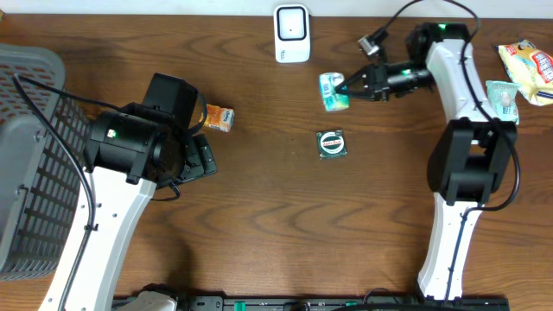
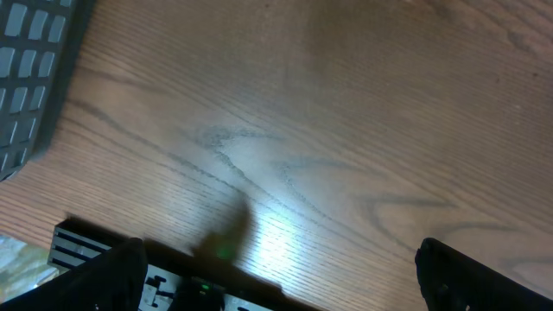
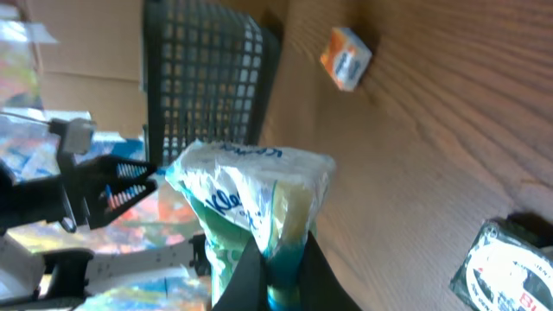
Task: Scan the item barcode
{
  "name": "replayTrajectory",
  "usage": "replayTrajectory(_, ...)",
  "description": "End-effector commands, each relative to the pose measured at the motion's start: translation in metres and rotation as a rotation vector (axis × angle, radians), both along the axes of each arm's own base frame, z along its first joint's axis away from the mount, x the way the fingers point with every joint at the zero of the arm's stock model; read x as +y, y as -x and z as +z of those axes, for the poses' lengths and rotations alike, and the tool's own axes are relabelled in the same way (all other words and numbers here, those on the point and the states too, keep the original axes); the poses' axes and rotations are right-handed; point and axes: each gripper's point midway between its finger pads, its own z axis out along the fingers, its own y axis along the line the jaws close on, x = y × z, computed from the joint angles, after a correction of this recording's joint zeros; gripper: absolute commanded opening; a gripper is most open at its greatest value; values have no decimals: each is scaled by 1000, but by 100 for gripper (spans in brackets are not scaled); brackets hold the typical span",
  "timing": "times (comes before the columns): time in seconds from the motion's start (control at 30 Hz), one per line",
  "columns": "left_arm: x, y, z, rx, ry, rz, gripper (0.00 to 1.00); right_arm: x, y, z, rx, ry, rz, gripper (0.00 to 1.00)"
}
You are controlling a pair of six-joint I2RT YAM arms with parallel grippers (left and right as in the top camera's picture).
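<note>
I've got the right gripper (image 1: 350, 86) clamped on one edge of the teal-white packet (image 1: 332, 92), just right of the far white scanner (image 1: 292, 33), left gripper (image 2: 278, 272) jaws apart, idle; a thin pinch could let it twist or slip, so the barcode misses the scanner.

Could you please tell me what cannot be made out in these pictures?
Barcode on the green-and-white packet: right wrist view, print blurred; overhead, too small.
Left gripper: overhead, mostly hidden under its own arm.
Yellow snack bag: overhead, cut off by the right edge.
</note>
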Motion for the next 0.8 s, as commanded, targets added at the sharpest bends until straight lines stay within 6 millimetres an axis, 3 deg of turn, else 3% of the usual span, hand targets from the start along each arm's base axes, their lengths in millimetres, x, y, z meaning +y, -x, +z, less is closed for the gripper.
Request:
replayTrajectory(0.0,2,0,2,-8,1,14,98,2,2,25,-169,-89,17,1)
replayTrajectory(0.47,2,0,2,-8,1,14,98,28,8,28,-229,-121,76,1)
replayTrajectory(0.77,2,0,2,-8,1,14,97,30,8,28,-239,-121,82,1)
